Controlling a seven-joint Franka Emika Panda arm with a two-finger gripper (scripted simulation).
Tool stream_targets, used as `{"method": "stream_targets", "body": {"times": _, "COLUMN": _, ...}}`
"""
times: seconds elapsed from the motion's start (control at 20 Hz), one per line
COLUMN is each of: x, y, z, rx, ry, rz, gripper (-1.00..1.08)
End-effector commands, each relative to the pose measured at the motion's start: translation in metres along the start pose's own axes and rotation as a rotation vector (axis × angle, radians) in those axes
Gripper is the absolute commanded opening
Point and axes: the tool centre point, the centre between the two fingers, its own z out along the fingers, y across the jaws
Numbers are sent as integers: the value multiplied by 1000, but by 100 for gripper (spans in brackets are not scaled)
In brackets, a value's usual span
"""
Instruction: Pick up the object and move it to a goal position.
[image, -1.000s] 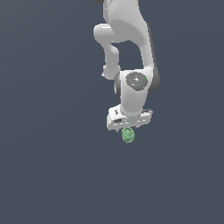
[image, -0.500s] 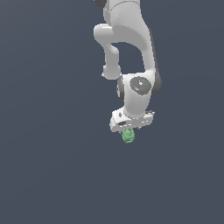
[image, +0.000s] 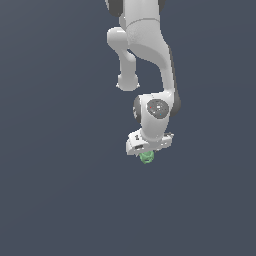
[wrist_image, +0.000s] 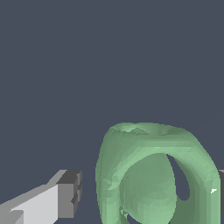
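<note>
A plain dark blue-grey tabletop (image: 55, 200) fills both views, and nothing stands around the arm or blocks its way. In the exterior view the white arm (image: 150, 45) comes down from the 12 o'clock edge of the picture, bends through a rounded elbow at about 10 o'clock of its lower joint, and ends in a round wrist housing with the flat white tool (image: 147, 153) slung beneath it, pointing down and tilted slightly so that its end toward the exterior view's left sits lower. The object (image: 146, 157) — a small light-green lump — shows directly under the tool, at 6 o'clock from the wrist, just below the tool's underside and partly hidden by it. In the wrist view the object (wrist_image: 153, 175) looms large: a ridged, knot-like green shape with a smooth loop arching over a dark hollow and a slit-like opening on one side. One finger (wrist_image: 65, 197), light grey with a darker pad, shows beside the object with a gap of bare tabletop between pad and green surface; at the opposite picture edge only a sliver of grey, likely the other finger, appears next to the object. The jaws thus stand on either side of the object, parted — not closed on it on the side that shows.
</note>
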Motion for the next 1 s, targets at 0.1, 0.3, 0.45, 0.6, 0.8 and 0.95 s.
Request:
{"method": "stream_targets", "body": {"times": 0.1, "x": 1, "y": 0, "z": 6, "rx": 0, "ry": 2, "rz": -1, "gripper": 100}}
{"method": "stream_targets", "body": {"times": 0.3, "x": 1, "y": 0, "z": 6, "rx": 0, "ry": 2, "rz": -1, "gripper": -100}}
{"method": "stream_targets", "body": {"times": 0.45, "x": 1, "y": 0, "z": 6, "rx": 0, "ry": 2, "rz": -1, "gripper": -100}}
{"method": "stream_targets", "body": {"times": 0.6, "x": 1, "y": 0, "z": 6, "rx": 0, "ry": 2, "rz": -1, "gripper": -100}}
{"method": "stream_targets", "body": {"times": 0.8, "x": 1, "y": 0, "z": 3, "rx": 0, "ry": 2, "rz": -1, "gripper": -100}}
{"method": "stream_targets", "body": {"times": 0.95, "x": 0, "y": -1, "z": -3, "rx": 0, "ry": 2, "rz": -1, "gripper": -100}}
